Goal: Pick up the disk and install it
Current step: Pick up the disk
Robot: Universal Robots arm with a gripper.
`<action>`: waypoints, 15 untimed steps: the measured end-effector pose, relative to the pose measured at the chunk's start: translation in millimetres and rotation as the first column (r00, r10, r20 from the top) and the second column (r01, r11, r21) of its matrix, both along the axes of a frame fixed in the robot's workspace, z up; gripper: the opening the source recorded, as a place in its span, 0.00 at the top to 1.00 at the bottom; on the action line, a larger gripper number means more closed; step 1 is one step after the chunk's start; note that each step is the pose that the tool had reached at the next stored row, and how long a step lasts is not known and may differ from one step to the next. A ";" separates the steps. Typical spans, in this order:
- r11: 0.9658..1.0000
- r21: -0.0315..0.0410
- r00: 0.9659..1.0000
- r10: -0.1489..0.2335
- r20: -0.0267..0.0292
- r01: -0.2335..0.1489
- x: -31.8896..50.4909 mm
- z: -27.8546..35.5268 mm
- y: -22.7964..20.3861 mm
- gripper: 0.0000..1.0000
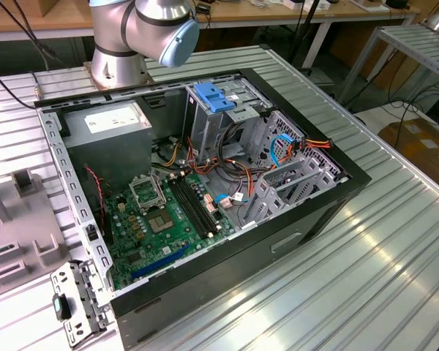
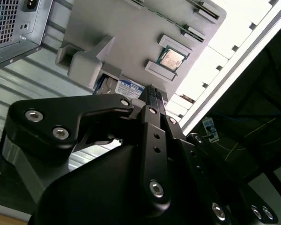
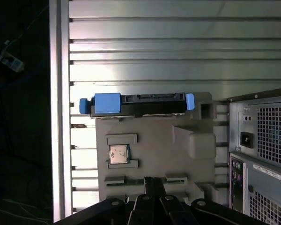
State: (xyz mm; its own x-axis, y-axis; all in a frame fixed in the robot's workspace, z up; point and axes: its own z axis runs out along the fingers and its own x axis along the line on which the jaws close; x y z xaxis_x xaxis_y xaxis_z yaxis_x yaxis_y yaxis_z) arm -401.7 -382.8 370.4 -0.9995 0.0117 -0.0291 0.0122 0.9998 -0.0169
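The disk (image 3: 150,104) stands on its edge in a slot of a grey holder plate (image 3: 178,164), with blue carrier rails and a blue tab (image 3: 107,103) at its end. In the second wrist view a corner of the disk's white label with a blue band (image 2: 129,87) peeks out past the gripper body. My gripper (image 3: 153,181) hovers over the holder plate, apart from the disk, its two thin fingers (image 2: 151,93) pressed together with nothing between them.
A small square chip (image 3: 118,153) sits in the holder plate. The open computer case (image 1: 329,197) lies on the slatted metal table (image 1: 395,248), with a blue ribbed bracket (image 1: 211,99) and a grey power supply box (image 1: 106,124) inside. The case's rear panel (image 3: 262,140) stands close beside the holder.
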 end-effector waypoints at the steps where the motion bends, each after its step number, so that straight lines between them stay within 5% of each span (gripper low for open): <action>1: 1.000 0.000 1.000 0.009 0.000 -0.009 0.0 0.0 0.0 0.89; 6: 0.999 0.000 0.999 0.055 0.000 -0.055 0.0 0.0 0.0 0.89; 15: 0.990 0.000 0.990 0.143 0.000 -0.143 0.0 0.0 0.0 0.89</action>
